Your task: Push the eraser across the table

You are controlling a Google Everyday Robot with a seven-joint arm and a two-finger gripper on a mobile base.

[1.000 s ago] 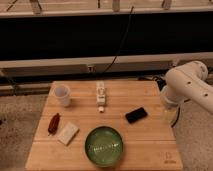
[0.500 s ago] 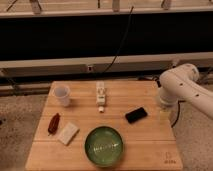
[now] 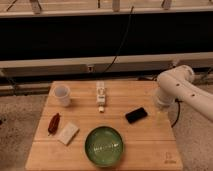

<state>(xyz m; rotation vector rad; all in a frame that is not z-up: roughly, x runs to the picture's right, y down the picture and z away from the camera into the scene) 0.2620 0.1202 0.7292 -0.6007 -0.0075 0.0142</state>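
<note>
The eraser (image 3: 136, 115), a flat black slab, lies tilted on the right half of the light-wood table (image 3: 145, 150). My white arm (image 3: 175, 87) reaches in from the right. Its gripper (image 3: 159, 114) hangs over the table's right edge, a short way right of the eraser and apart from it. The gripper is open and holds nothing.
A green bowl (image 3: 104, 145) sits at the front centre, with a cream block (image 3: 67, 133) and a dark red oblong thing (image 3: 53, 123) at the left. A white cup (image 3: 62, 95) stands at the back left and a small white object (image 3: 101, 93) at the back centre. A dark cable hangs behind the table.
My arm has swung left, bringing the gripper in over the table's right edge and closer to the eraser. Nothing on the table has moved.
</note>
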